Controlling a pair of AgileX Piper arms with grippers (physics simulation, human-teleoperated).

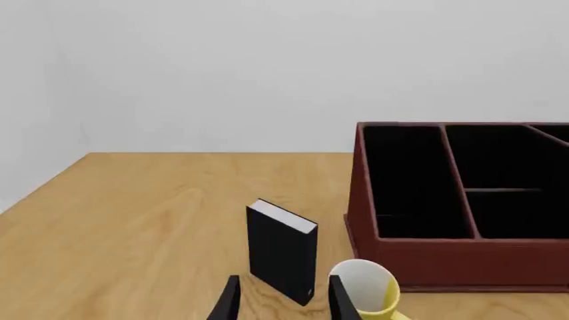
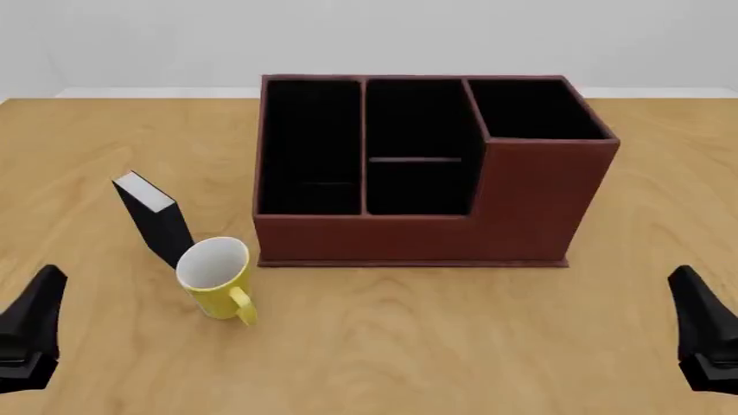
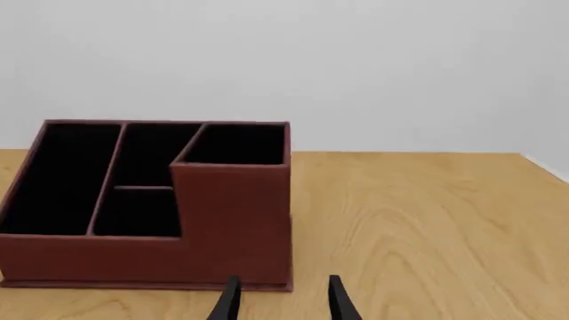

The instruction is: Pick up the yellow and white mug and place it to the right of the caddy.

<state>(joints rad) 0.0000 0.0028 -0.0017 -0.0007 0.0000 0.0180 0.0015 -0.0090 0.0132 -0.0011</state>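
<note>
Light wooden table [image 2: 461, 346] with visible grain, bearing every object in the scene; a pale wall rises behind its far edge.

Large dark red-brown, leather-like rectangular caddy [image 2: 416, 233], standing at the middle of the table. Its interior is lined black and divided into compartments; the right-hand corner section, as the front view shows it, stands taller than the rest. The same caddy appears in the left wrist view [image 1: 462, 260] and the right wrist view [image 3: 151, 253].

Small upright black box with a white top face [image 2: 154, 220], standing near the caddy's left front corner but apart from it; also seen from the left wrist [image 1: 282, 257].

Small cylindrical mug, yellow outside and white inside [image 2: 219, 277], upright so that its mouth faces up, its yellow loop handle pointing toward the near edge. It lies just in front of the black box and just left of the caddy's front left corner; contact with the box cannot be judged. It also shows in the left wrist view [image 1: 369, 293].

Left gripper [image 1: 280, 300], black, near the table's front left, fingers spread, holding nothing.

Right gripper [image 3: 282, 300], black, near the front right, fingers likewise spread and empty, well apart from the mug.
</note>
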